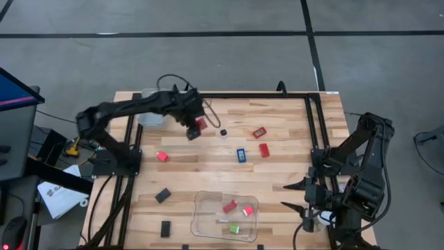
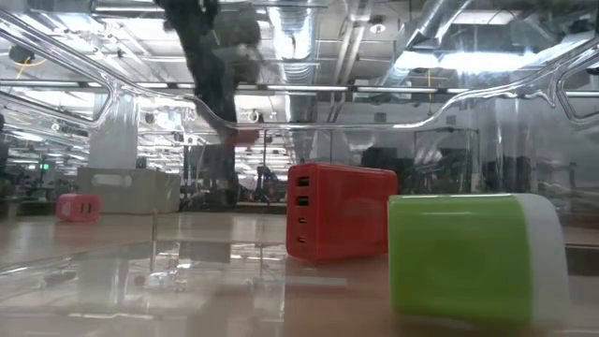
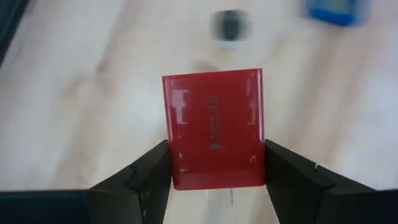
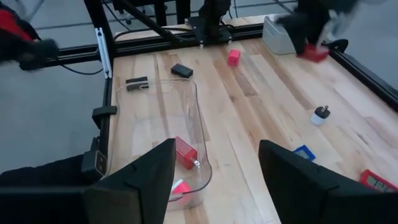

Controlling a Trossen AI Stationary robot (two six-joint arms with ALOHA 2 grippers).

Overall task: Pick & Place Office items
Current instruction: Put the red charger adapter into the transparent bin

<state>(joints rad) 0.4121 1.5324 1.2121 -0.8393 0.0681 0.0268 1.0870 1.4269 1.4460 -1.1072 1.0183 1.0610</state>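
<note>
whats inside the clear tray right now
The clear tray holds a red charger, a smaller red-and-white piece and a green one. Glare on its walls may hide anything smaller.

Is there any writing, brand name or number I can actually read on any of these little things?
"30": printed on the red charger held in the left hand, seen in the left wrist view.
A line of small print beside the "30" on the same charger: too blurred to read.
Red item with a pale label on the table: marks too small to read.
Nothing else legible.
</note>
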